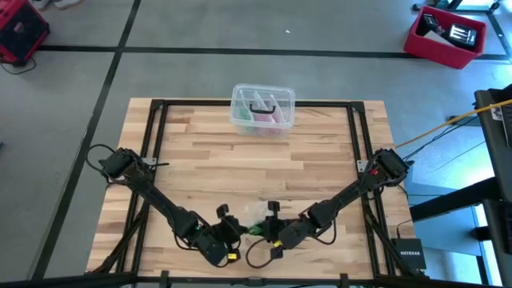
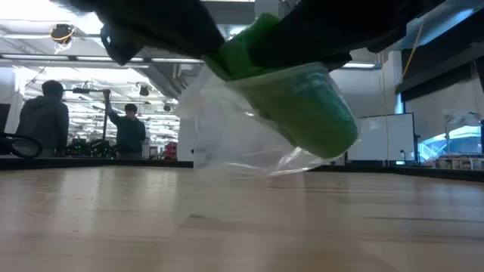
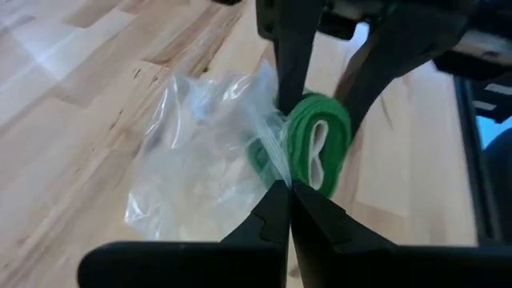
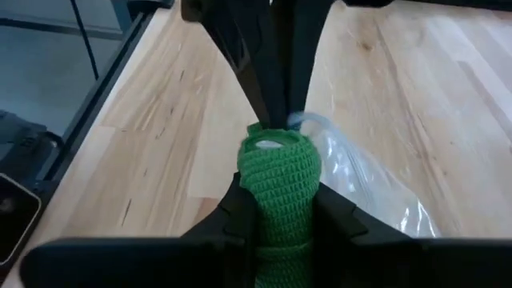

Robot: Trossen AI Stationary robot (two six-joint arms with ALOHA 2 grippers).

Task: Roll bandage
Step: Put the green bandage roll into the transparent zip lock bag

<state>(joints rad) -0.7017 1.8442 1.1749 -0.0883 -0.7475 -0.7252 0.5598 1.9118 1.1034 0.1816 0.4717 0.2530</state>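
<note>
Item: bandage (image 4: 278,182), bright green, rolled into a small cylinder, partly inside a clear plastic bag (image 3: 200,160). It is hanging above the near edge of the bench (image 1: 320,160), between the two arms, clear of the wood in the low view.

Right pincer (image 4: 276,204): grasping the bandage, its two dark fingers (image 4: 232,212) pressing on either side of the roll.

Left pincer (image 3: 290,200): clenched, fingertips meeting on a fold of the plastic bag just beside the green roll.

Also on the bench: a clear plastic box (image 1: 262,109) sitting at the far edge, well apart from both arms.

Beyond the bench: two people (image 2: 45,117) standing in the room behind; a red bin (image 1: 445,36) lying on the floor.
</note>
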